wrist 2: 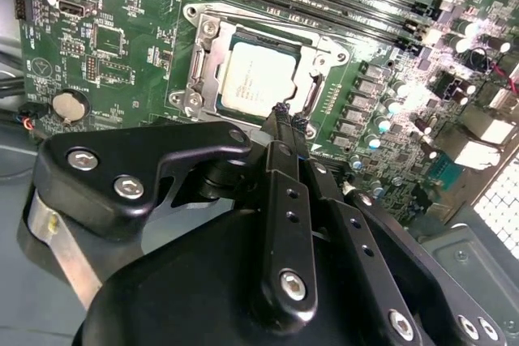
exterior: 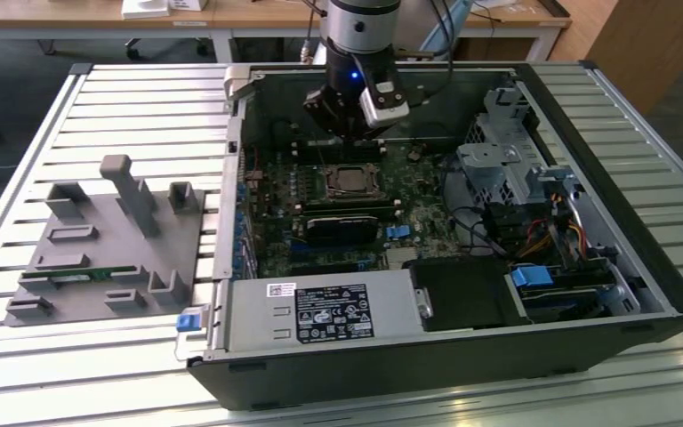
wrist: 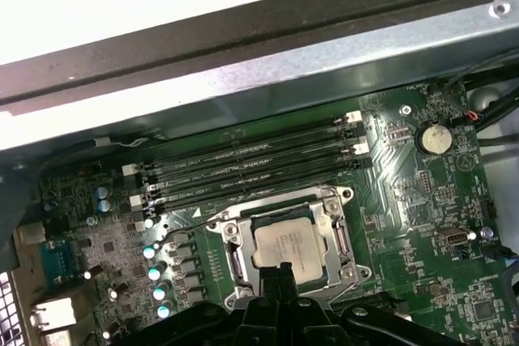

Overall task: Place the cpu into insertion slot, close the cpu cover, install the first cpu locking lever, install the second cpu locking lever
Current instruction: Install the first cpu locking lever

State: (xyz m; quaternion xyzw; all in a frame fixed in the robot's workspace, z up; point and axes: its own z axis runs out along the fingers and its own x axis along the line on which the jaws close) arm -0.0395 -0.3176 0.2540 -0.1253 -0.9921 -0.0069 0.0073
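Well, the grey fixture (exterior: 104,240) at the exterior view's left lay well apart from me and posed no trouble. Next came the open case (exterior: 437,378), its walls standing round me; a careless swing could have clipped one. Mid-board, the cpu (wrist 2: 258,79) sat in the slot (wrist: 243,258), with the cover (wrist 2: 207,38) lying down around it. My gripper (wrist 2: 289,116) hung just beside that cover's edge, fingers drawn together, gripping nothing I could see. Whether the levers were latched I could not tell. The danger, I judged, was right there: a skewed push might slide my tips off the thin metal onto the cpu's face or the green board (wrist 2: 122,30), scratching either, or bear on the cover before it lay flat. Further right, loose cables (exterior: 519,236) by the drive cage (exterior: 496,169) could have snagged me.
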